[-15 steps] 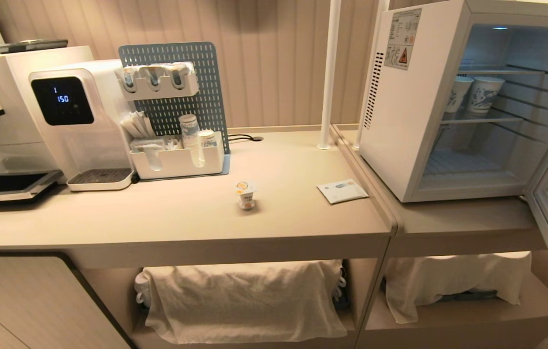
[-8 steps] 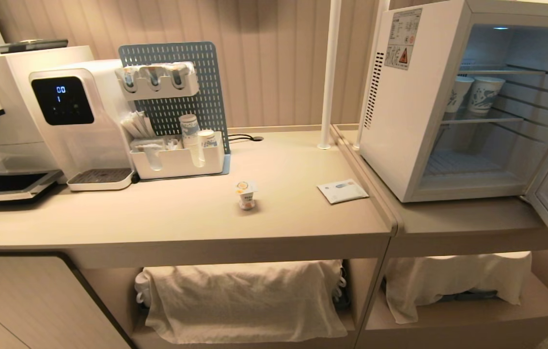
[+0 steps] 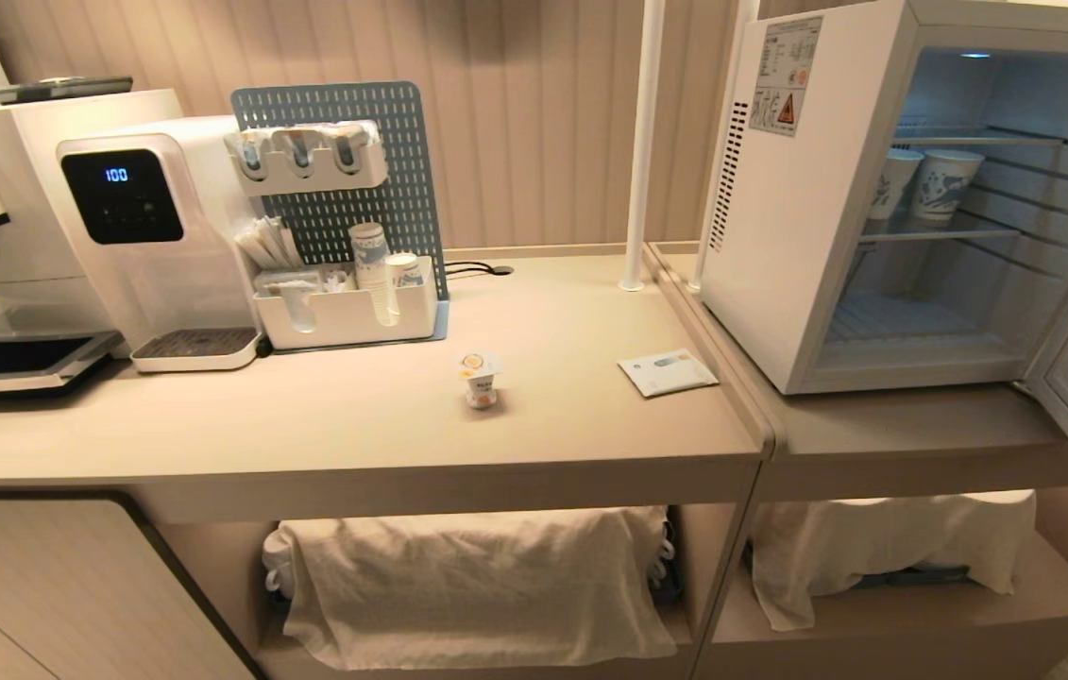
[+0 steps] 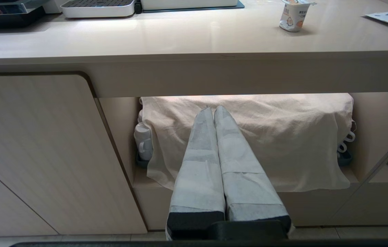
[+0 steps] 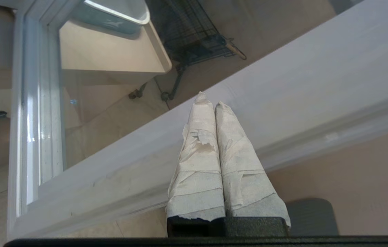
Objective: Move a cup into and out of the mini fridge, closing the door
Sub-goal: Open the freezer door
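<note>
Two grippers show, each only in its own wrist view, and both have their tape-wrapped fingers pressed together with nothing between them. The right gripper (image 5: 208, 99) has its closed tips against, or just in front of, the white frame of the door (image 5: 283, 85), a white-framed glass panel; whether they actually touch the frame cannot be told. Through the glass beside the frame a beige floor, a cart on castors (image 5: 111, 58) and a black wire rack (image 5: 194, 31) can be seen. The left gripper (image 4: 213, 109) hangs low in front of the beige cabinet, pointing at a cream cloth (image 4: 283, 137) draped over the open shelf under the counter, with white mugs (image 4: 143, 142) peeking out at the cloth's edge.

On the beige countertop (image 3: 307, 425) the small squat white plastic cup (image 3: 480, 380) with orange marks and a square foil lid stands upright near the front edge, well apart from the white boxy mini fridge (image 3: 779, 236). A flat white sachet (image 3: 667, 371) lies between them. The fridge stands open, its door swung out at the right edge of the head view, and two tall white paper cups with blue patterns (image 3: 921, 184) sit on its middle wire shelf. A white water dispenser with a black screen (image 3: 146, 227) and a blue pegboard organiser (image 3: 345, 208) stand at the back left.
</note>
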